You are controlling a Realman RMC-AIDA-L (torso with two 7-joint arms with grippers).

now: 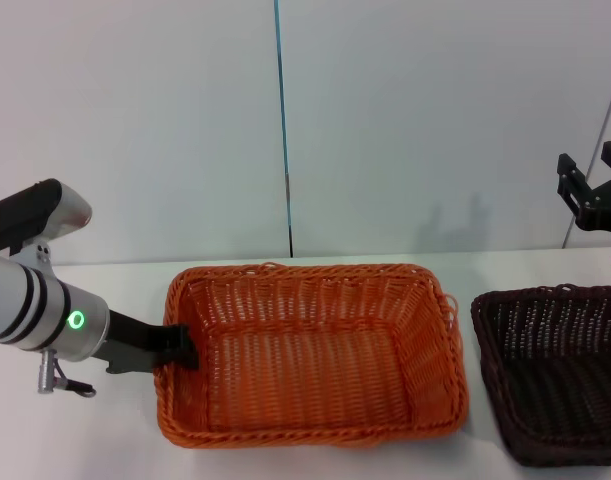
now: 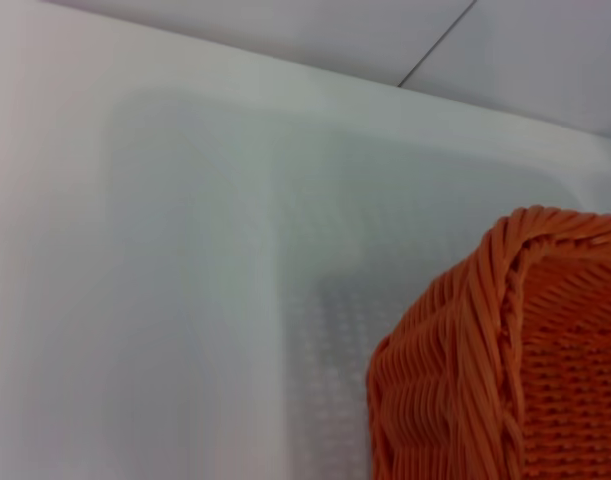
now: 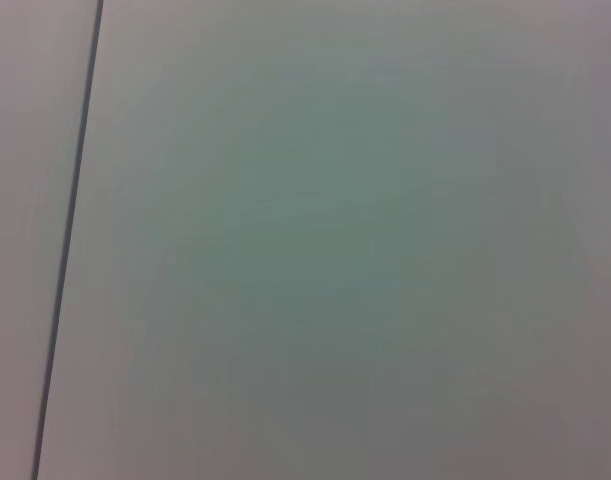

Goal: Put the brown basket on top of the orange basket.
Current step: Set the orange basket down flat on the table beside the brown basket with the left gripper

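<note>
A: White table [image 1: 315, 462], pale wall. Where's the brown basket [image 1: 560, 375]?
B: Right of the orange basket [image 1: 310, 350], below the raised right pincer [image 1: 592, 187], fingers apart. Left pincer [image 1: 180, 347] grips orange's rim.

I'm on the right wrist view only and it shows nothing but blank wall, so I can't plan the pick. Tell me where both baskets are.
Observer: The orange basket sits mid-table; the brown basket stands apart on its right, partly out of the head view.
Operator: Report the right gripper.
Observer: The right gripper hangs in the air above the brown basket, touching nothing.
Operator: Give me the left arm.
Observer: The left gripper is at the orange basket's left rim, fingertips against the weave; I cannot tell whether it grips.
</note>
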